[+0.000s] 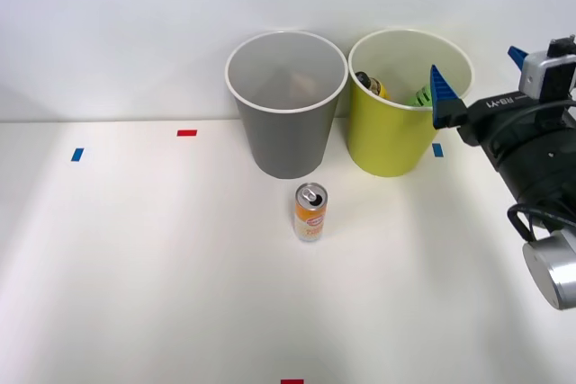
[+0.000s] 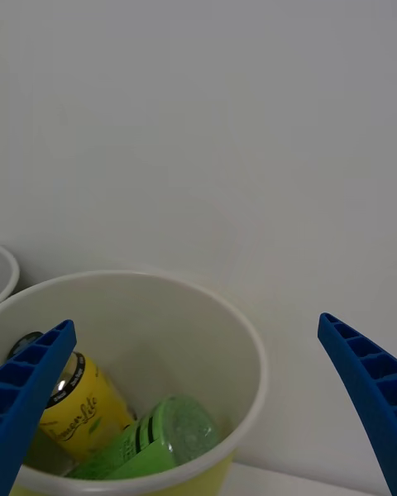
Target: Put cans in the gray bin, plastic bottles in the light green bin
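Up close, bottles inside bin.

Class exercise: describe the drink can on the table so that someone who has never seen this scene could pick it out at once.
Find the two tall bins at the back of the white table: the gray bin and the light green bin. In front of the gray one, standing upright and alone, is the can. It is small, slim, orange-and-white with a silver top.

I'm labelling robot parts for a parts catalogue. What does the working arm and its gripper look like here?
The right arm is black and rounded, with a white lettered marking near the wrist, a black cable looping alongside, a silver cylindrical joint cap below and a light grey block on top. Its right gripper has two pointed, ribbed blue plastic fingers.
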